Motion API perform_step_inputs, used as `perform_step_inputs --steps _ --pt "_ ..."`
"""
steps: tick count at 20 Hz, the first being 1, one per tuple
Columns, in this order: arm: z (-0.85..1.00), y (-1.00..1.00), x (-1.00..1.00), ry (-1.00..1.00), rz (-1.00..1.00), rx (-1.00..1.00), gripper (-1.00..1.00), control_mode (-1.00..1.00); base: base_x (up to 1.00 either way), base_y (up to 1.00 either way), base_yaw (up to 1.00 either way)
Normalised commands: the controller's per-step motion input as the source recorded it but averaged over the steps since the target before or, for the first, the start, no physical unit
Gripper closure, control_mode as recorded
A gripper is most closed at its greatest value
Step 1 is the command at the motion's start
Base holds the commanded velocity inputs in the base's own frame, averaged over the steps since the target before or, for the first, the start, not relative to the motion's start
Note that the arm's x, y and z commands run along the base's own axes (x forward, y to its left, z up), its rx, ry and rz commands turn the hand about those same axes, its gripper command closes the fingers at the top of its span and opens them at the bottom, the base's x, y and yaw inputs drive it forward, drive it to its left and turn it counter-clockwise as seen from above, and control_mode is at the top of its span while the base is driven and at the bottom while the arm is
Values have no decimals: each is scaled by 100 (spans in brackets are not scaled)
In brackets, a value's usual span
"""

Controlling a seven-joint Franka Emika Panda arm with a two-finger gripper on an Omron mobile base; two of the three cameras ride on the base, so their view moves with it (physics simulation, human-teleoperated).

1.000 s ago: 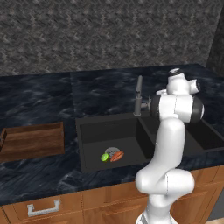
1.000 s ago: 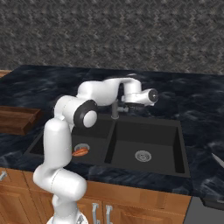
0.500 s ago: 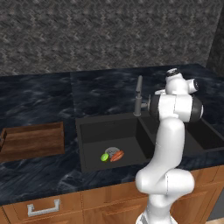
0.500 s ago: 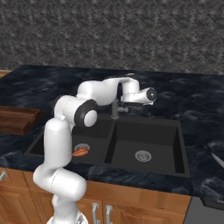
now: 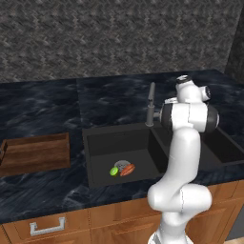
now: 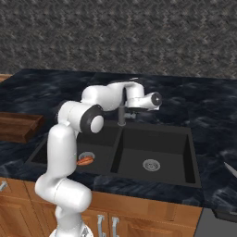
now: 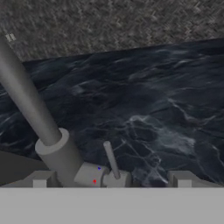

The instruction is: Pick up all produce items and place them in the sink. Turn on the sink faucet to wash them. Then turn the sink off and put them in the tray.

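Note:
The produce items lie together on the floor of the sink's (image 5: 109, 145) left basin: an orange-red carrot-like piece (image 5: 127, 170) and a small yellow-green lime-like piece (image 5: 114, 171). The carrot (image 6: 84, 161) also peeks out beside my arm. The grey sink faucet (image 5: 150, 102) stands behind the divider of the sink (image 6: 157, 141). My gripper (image 6: 128, 113) hangs open right at the faucet's base. In the hand view the faucet's stem (image 7: 26, 98) slants up left, and its small lever (image 7: 111, 160) stands between my gripper's (image 7: 111, 181) wide-apart fingertips (image 7: 41, 179). The wooden tray (image 5: 35, 152) rests on the counter left of the sink.
A dark marbled counter (image 5: 114, 97) surrounds the sink, backed by a rough stone wall (image 5: 119, 38). Wooden cabinets with a drawer handle (image 5: 46, 225) run below. The tray's end (image 6: 18, 127) shows at the left. A silvery object (image 6: 230, 169) lies at the counter's right edge.
The hand has shifted only slightly near the faucet base. The jaws stay open, and the produce has not moved.

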Motion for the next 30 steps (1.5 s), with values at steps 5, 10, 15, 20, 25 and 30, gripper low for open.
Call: perform_step_inputs --steps 5,10,15,20,25,30 --pt "-9 9 15 0 0 0 -100 -100 0 0 0" --pt "-13 8 18 1 0 0 -100 -100 0 0 0" --pt "-15 9 19 4 0 0 -100 -100 0 0 0" --pt "-16 10 16 4 0 0 -100 -100 0 0 0" --pt "-19 10 15 3 0 -1 -100 -100 0 0 0" --pt "-25 9 10 4 0 -1 100 -100 0 0 0"
